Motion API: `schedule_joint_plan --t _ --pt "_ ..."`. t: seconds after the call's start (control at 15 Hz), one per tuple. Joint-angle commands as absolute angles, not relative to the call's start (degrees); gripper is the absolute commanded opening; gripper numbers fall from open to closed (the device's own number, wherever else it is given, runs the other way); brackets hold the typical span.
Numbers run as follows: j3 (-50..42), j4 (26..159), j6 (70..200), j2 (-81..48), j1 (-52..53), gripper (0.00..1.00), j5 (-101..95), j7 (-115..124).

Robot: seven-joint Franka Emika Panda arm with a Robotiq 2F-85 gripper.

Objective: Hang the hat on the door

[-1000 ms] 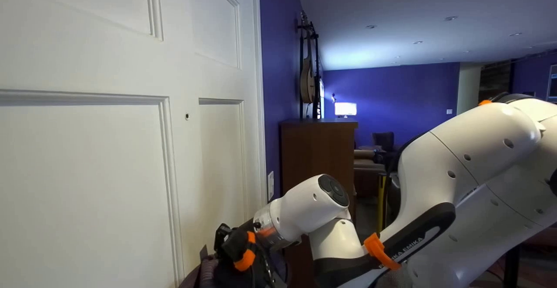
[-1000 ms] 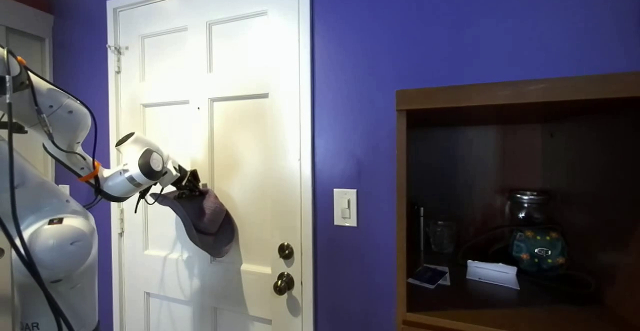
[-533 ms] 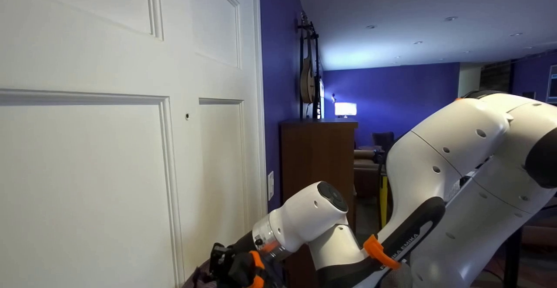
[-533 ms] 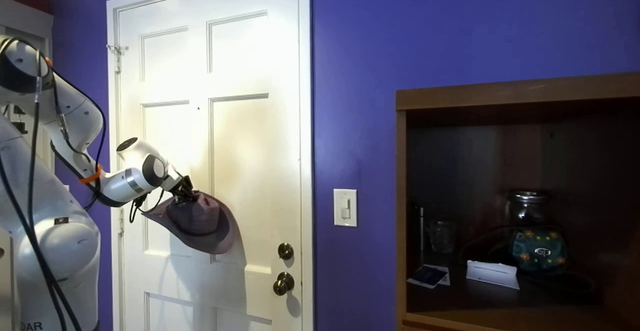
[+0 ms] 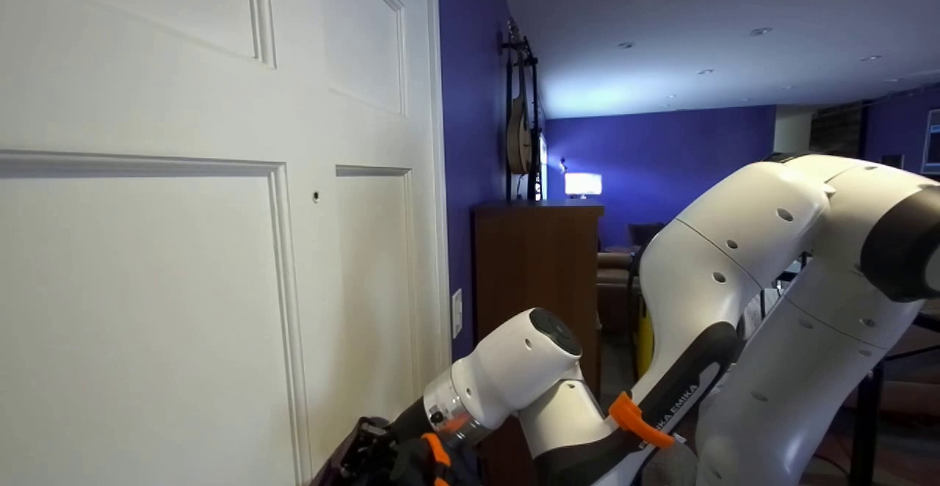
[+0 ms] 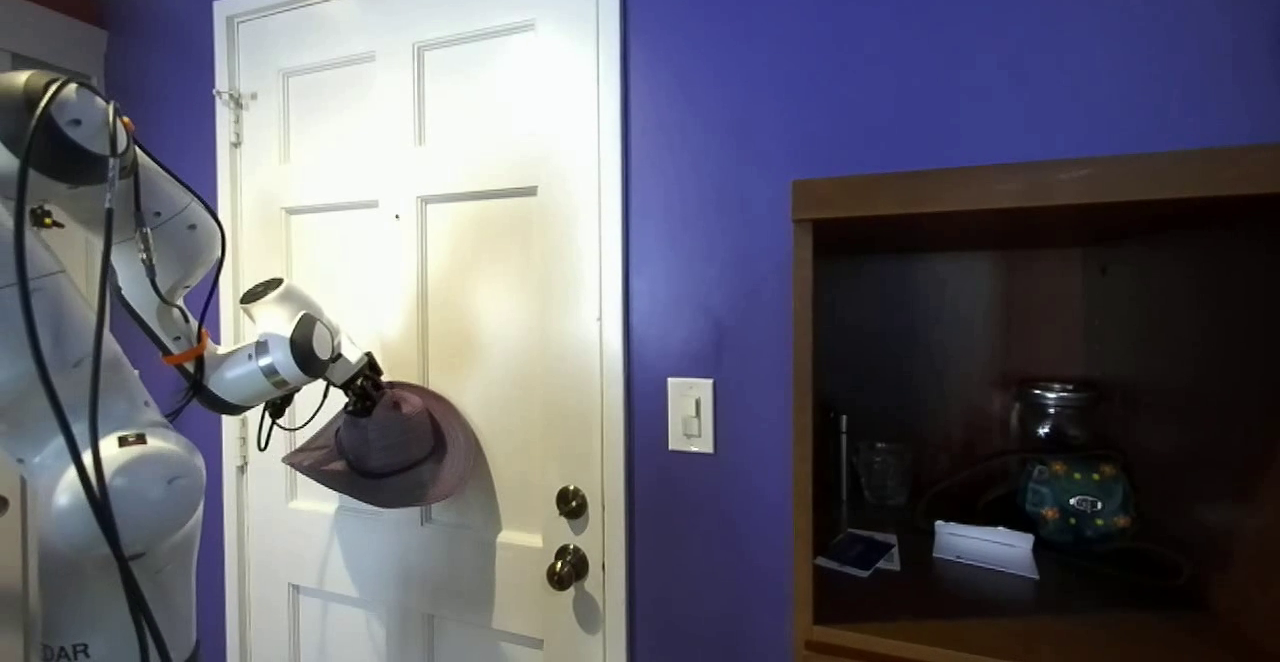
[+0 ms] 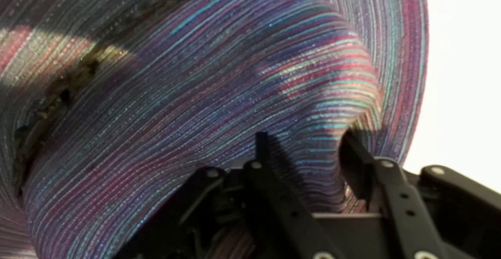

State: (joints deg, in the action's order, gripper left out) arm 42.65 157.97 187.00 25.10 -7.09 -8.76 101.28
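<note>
The hat (image 6: pixel 392 442), purple-grey with fine stripes in the wrist view (image 7: pixel 188 106), is against or close to the white panelled door (image 6: pixel 480 322). Its crown faces outward and its wide brim tilts down, casting a shadow on the door. In an exterior view only a dark edge of the hat (image 5: pixel 339 464) shows, beside the door (image 5: pixel 147 310). My gripper (image 6: pixel 368 397) is at the crown's upper side. In the wrist view its fingers (image 7: pixel 305 133) stand apart, with bulging crown fabric between them; the right finger sits in a dent. What supports the hat is hidden. The pale cord does not show.
Brass knobs (image 6: pixel 567 567) are on the door, right of and below the hat. A small dark hole (image 5: pixel 316 197) is higher up. A light switch (image 6: pixel 690 415) is on the purple wall. A brown cabinet (image 6: pixel 802 392) stands to the right.
The hat has turned from steeply tilted to more level, and its crown looks rounder. The gripper has shifted slightly down and toward the left edge of the crown. The arm's upper links have swung forward.
</note>
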Motion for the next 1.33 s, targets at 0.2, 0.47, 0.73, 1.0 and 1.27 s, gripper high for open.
schedule_joint_plan --t 0.2,0.47,0.73,1.0,1.27 --pt "28.6 156.2 187.1 16.6 10.5 0.99 -2.8 91.0" --pt "19.0 156.1 185.5 15.8 20.7 1.00 -2.8 89.9" --pt "12.1 156.7 183.2 17.9 26.9 1.00 -2.8 89.2" --pt "6.8 156.8 176.5 21.6 31.2 1.00 -2.1 88.0" --pt "8.7 155.9 166.3 25.4 29.6 1.00 5.0 82.2"
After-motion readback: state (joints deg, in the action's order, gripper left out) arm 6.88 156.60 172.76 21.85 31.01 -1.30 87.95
